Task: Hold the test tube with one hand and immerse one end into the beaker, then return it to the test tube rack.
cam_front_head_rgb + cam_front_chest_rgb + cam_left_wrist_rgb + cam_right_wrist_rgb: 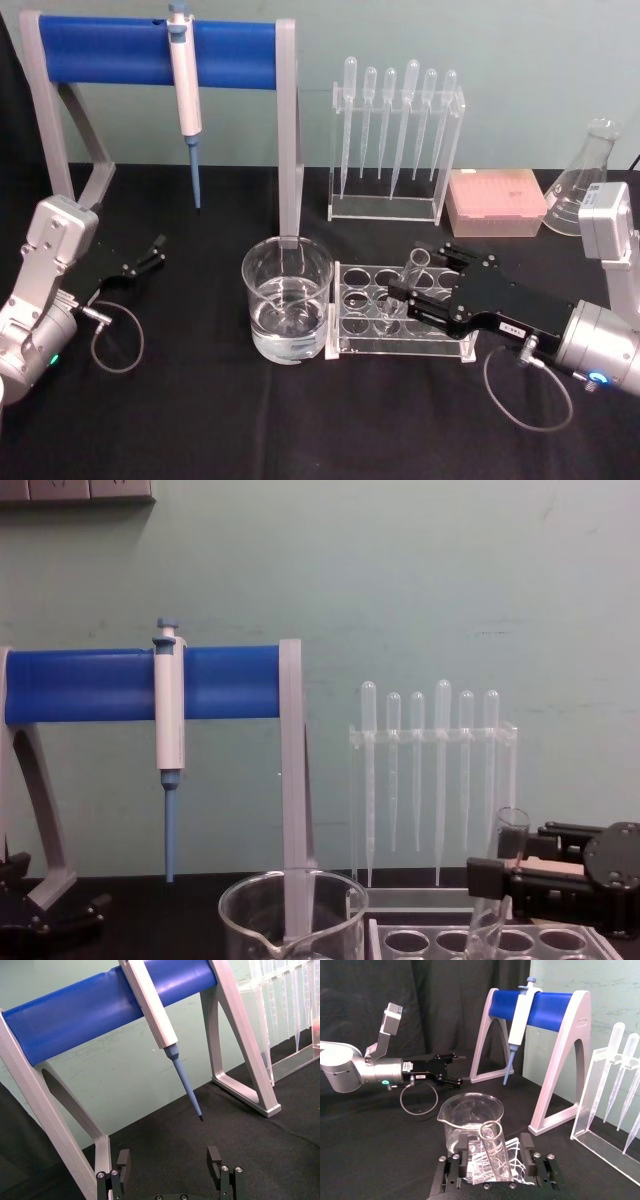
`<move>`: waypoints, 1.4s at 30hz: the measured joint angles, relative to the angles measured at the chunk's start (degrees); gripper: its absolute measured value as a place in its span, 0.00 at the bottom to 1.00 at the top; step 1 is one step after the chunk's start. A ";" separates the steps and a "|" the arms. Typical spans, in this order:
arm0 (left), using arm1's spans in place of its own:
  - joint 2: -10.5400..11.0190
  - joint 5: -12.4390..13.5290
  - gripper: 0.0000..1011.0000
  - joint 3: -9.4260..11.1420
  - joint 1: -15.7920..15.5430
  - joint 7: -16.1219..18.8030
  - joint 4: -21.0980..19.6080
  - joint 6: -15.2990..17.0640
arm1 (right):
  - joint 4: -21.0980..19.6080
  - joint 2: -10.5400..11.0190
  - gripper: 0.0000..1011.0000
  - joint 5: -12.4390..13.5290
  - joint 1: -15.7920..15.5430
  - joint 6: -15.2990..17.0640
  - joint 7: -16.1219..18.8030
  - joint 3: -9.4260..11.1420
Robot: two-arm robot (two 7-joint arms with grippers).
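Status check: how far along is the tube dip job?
Done: nothing confirmable; the views can't settle whether a dip has happened. In hand: the right gripper straddles the test tube, jaws open either side, the tube leaning in a hole of the rack beside the beaker. Remaining, if this is the pickup: grasp, dip one end, return it. The left gripper sits idle and open near the pipettor stand.

Silver cylindrical wrists (598, 350) carry the black left gripper (153, 252) and right gripper (420, 275), each with a white label (517, 326) and looped grey cable (487, 380).
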 joint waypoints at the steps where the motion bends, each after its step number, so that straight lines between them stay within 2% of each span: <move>1: 0.00 0.00 0.99 0.00 0.00 0.00 0.00 0.00 | 0.00 0.00 0.66 0.01 -0.01 -0.01 0.01 0.01; 2: 0.00 0.00 0.99 0.00 0.00 0.00 0.00 0.00 | -0.02 0.01 0.60 0.03 -0.01 -0.01 0.04 0.02; 14: 0.00 0.00 0.99 0.00 0.00 0.00 0.00 0.00 | -0.09 0.07 0.25 0.13 -0.06 -0.08 0.14 0.12; 28: 0.00 0.00 0.99 0.00 0.00 0.00 0.00 0.00 | -0.10 0.11 0.25 0.15 -0.05 -0.05 0.18 0.12; 35: 0.00 0.00 0.99 0.00 0.00 0.00 0.00 0.00 | -0.70 0.63 0.24 0.18 2.17 2.82 0.50 0.02; 42: 0.00 0.00 0.99 0.00 0.00 0.00 0.00 0.00 | -1.30 1.44 0.24 1.37 5.22 7.56 0.86 -0.57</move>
